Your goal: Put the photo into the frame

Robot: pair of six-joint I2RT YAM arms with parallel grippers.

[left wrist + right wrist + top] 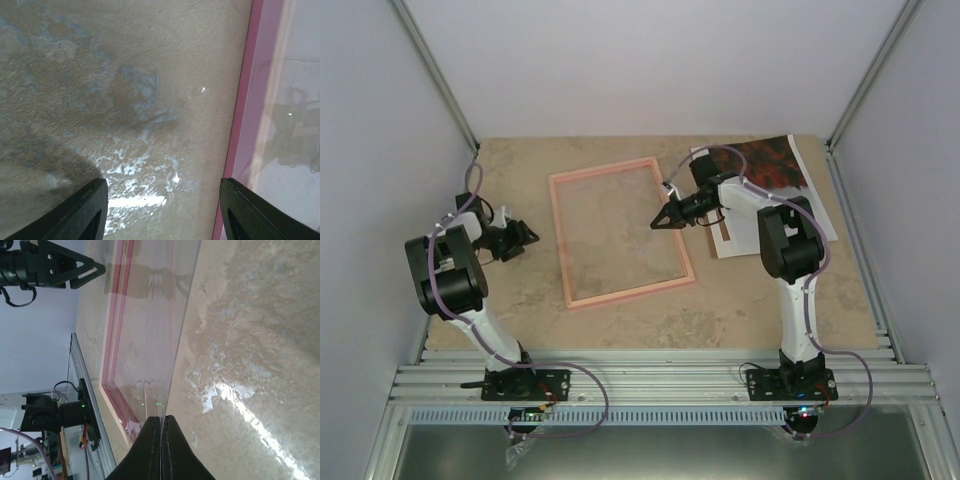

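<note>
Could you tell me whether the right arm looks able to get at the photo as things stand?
Probably not yet: the right end effector is shut on the clear pane over the frame, facing away from the photo, which lies partly under its arm.

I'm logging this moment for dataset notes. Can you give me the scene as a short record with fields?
frame: pink, flat, mid-table
photo: image side up, far right, outside the frame, partly under the right arm
left gripper: open, over bare table just left of the frame
right gripper: shut on clear pane at the frame's right edge
photo in frame: not yet
</note>
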